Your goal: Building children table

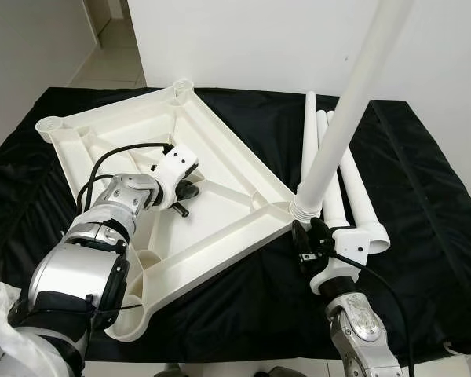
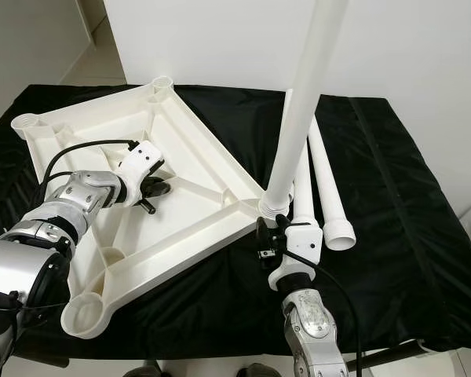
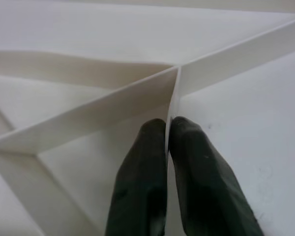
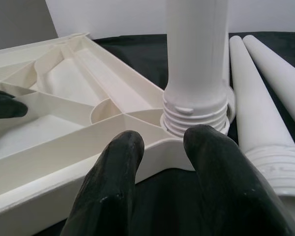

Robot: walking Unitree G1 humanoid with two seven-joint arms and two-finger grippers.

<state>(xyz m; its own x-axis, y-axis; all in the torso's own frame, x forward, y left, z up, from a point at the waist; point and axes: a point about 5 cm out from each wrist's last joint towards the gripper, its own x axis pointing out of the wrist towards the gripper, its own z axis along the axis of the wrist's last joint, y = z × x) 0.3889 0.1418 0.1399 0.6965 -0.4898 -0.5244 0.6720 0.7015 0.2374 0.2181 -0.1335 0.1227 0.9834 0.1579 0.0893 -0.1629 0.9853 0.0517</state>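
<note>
White plastic is what you're working with: the tabletop (image 1: 212, 169) lies upside down on a black cloth (image 1: 424, 236), ribs facing up, taking up the left and centre of the head views. One leg (image 1: 353, 102) stands upright in the corner socket (image 4: 196, 123) just right of centre, its threaded end partly showing above the socket rim, and the leg runs out of the top of the frame. Three more legs (image 2: 322, 177) lie side by side on the cloth behind it, right of centre.

Your left gripper (image 3: 167, 130) sits in the middle of the tabletop's underside, its fingers pressed together on a thin rib (image 3: 173, 96), pinching it between the tips. Your right gripper (image 4: 164, 142) is at the lower centre, just in front of the socket with the standing leg; its fingers (image 4: 118, 172) are spread apart with nothing between them, close to the tabletop's edge below the threads.
</note>
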